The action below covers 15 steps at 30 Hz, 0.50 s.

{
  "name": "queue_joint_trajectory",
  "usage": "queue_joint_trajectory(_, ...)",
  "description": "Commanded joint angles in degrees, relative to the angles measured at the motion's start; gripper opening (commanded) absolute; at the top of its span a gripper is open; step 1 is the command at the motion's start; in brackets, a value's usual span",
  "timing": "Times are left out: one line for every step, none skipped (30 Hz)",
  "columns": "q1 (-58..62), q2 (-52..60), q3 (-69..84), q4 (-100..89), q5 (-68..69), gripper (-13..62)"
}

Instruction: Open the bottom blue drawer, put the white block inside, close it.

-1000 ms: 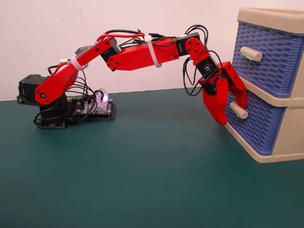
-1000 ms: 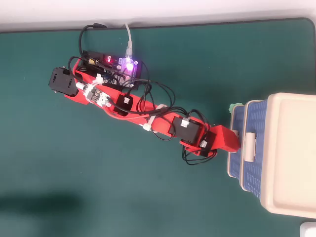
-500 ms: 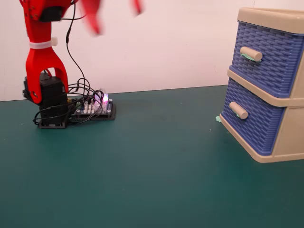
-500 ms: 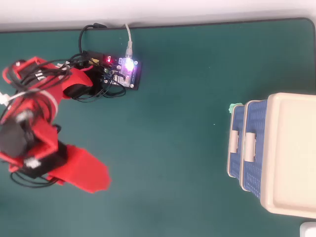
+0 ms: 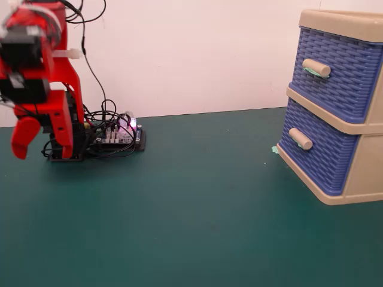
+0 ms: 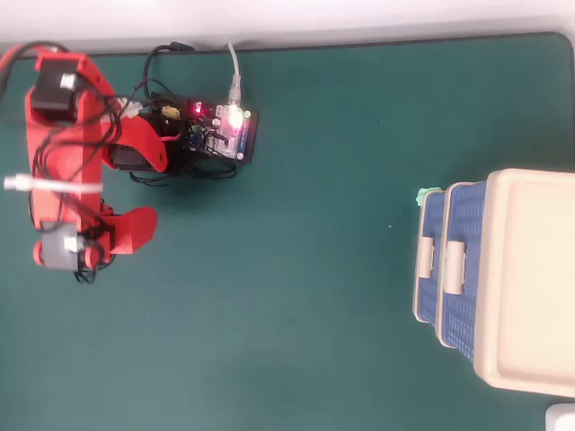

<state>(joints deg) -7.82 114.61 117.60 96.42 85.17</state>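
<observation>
Folding up at the far left of the fixed view, red arm (image 5: 57,89) standing tall over its base, wrist bending down, fingers (image 5: 21,140) hanging just above the green surface (image 5: 191,209); both red tips showing, part open and holding nothing. Sitting well apart at the right, the bottom blue drawer (image 5: 320,158) pushed in flush within the beige frame (image 5: 365,173), beige handle (image 5: 300,139) jutting out. Glowing beside the base, a controller board (image 6: 229,130).
</observation>
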Motion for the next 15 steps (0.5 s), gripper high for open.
queue_joint_trajectory(-0.18,9.14,5.19,1.58,0.53,34.0)
queue_joint_trajectory(-0.09,12.92,8.09,1.58,0.53,34.0)
queue_joint_trajectory(0.0,16.7,10.81,1.67,0.44,34.1)
queue_joint_trajectory(0.26,19.95,13.97,1.93,0.53,34.1)
queue_joint_trajectory(0.35,20.39,16.0,2.37,0.53,34.2)
queue_joint_trajectory(0.35,20.13,17.67,3.08,0.44,34.3)
queue_joint_trajectory(0.26,20.04,19.25,3.52,0.44,34.3)
queue_joint_trajectory(0.35,20.04,20.74,2.99,0.44,34.6)
queue_joint_trajectory(0.35,20.04,21.09,2.29,0.35,34.6)
queue_joint_trajectory(0.35,20.04,21.09,2.02,0.18,34.6)
queue_joint_trajectory(0.26,20.04,21.09,1.93,0.26,34.9)
queue_joint_trajectory(0.26,20.04,21.36,1.58,0.35,34.8)
queue_joint_trajectory(0.18,19.95,21.45,1.41,0.44,34.7)
queue_joint_trajectory(0.18,19.95,21.88,1.14,0.53,34.6)
queue_joint_trajectory(0.09,19.78,23.03,-0.26,0.44,34.6)
